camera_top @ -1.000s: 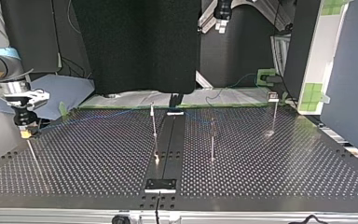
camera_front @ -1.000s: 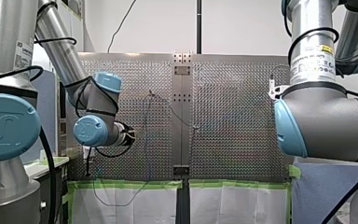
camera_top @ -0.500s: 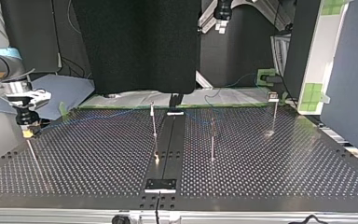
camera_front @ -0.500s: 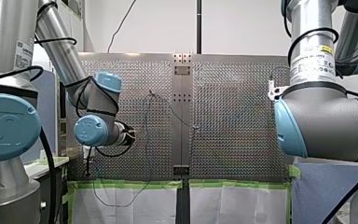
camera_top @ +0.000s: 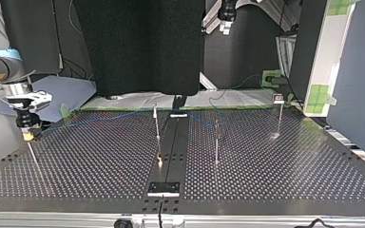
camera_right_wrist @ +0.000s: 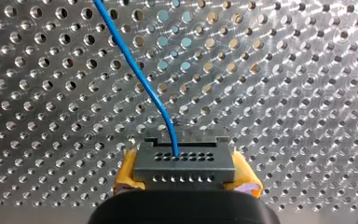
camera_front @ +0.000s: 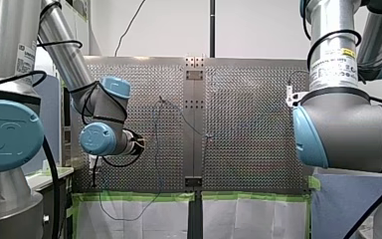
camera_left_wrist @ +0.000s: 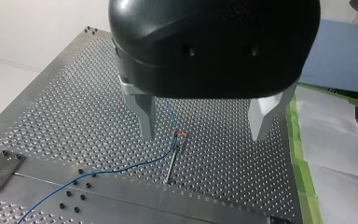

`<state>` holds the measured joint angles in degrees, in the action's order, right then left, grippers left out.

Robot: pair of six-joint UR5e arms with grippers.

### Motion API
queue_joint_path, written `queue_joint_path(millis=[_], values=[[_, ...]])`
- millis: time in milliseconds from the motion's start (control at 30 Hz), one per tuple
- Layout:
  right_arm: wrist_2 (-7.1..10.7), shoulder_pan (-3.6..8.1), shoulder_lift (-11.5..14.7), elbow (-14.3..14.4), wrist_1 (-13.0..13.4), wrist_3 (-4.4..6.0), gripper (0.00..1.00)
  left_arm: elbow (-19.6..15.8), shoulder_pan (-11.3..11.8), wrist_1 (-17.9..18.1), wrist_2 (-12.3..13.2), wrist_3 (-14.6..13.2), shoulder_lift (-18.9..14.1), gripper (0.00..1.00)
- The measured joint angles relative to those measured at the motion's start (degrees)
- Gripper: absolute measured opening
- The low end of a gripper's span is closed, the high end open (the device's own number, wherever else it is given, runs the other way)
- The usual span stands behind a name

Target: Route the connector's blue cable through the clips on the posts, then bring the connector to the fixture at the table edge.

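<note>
My right gripper (camera_right_wrist: 185, 186) is shut on a dark grey connector (camera_right_wrist: 184, 163), clamped between yellow pads (camera_right_wrist: 127, 172) just above the perforated plate. The blue cable (camera_right_wrist: 135, 74) leaves the connector's face and runs off ahead. In the top view that right gripper (camera_top: 27, 135) hangs low at the far left of the table. My left gripper (camera_left_wrist: 205, 133) stands open, high over a thin post (camera_left_wrist: 171, 161) whose clip carries the blue cable (camera_left_wrist: 121, 169). It holds nothing. The top view shows the left gripper (camera_top: 226, 28) raised behind the table.
Four thin posts stand on the plate: one (camera_top: 157, 124) by the centre rail, one (camera_top: 216, 142) right of it, one (camera_top: 279, 114) at the far right, one at the far left. A small plate (camera_top: 163, 188) sits at the near edge. Green tape and white sheet (camera_front: 248, 209) border the table.
My right gripper with the connector has not visibly moved in the top view. My left arm's wrist has not visibly shifted in the front view.
</note>
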<state>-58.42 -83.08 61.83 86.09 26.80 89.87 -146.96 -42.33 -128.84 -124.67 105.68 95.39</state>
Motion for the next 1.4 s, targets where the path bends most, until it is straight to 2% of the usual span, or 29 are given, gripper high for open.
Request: queue_joint_path(millis=[1167,1400], values=[[-0.04,-0.37,-0.7,-1.0,0.0,0.06,0.0,0.1,0.0,-0.1,0.0,0.0,0.0,0.98],[-0.33,-0.52,-0.8,-1.2,0.0,-0.44,0.0,0.1,0.0,-0.1,0.0,0.0,0.0,0.98]])
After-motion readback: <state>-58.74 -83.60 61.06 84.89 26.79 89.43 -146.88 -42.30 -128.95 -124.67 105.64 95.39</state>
